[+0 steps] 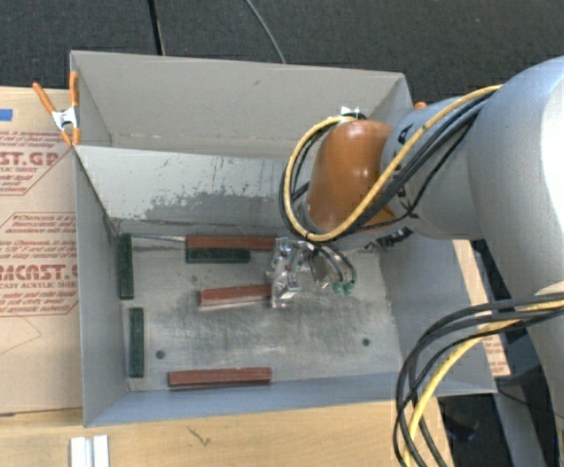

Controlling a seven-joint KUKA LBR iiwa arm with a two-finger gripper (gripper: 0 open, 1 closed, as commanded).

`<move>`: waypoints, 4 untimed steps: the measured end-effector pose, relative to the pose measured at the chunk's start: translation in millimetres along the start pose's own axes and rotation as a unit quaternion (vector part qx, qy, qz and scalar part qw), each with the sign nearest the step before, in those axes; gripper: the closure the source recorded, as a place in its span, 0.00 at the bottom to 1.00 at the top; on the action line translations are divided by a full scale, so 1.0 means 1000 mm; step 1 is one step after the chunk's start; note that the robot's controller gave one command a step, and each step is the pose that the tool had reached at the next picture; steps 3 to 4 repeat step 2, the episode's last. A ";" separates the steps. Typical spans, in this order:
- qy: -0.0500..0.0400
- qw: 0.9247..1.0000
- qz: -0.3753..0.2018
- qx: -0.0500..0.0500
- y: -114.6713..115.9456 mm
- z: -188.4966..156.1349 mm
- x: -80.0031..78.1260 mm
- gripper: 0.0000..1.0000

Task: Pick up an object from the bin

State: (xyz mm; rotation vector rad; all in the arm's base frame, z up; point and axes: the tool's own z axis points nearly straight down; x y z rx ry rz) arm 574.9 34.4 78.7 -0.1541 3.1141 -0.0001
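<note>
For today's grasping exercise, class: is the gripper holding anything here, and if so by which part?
It cannot be told: the gripper sits at the right end of the middle red-brown bar, its grip hidden.

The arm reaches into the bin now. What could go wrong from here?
1. The end effector is at the right end of the flat red-brown bar in the bin's middle, not over the bar's centre. If it were lifted from there, the bar may tilt and slip out.
2. The bar lies flat on the grey metal bin floor, so going lower could scrape the floor.
</note>
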 end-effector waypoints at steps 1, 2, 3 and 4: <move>0.000 1.000 0.000 0.000 0.000 0.000 0.000 1.00; 0.010 1.000 -0.012 -0.001 0.028 -0.143 0.000 1.00; 0.010 1.000 -0.012 -0.001 0.028 -0.143 0.000 1.00; 0.010 1.000 -0.012 -0.001 0.028 -0.143 0.000 1.00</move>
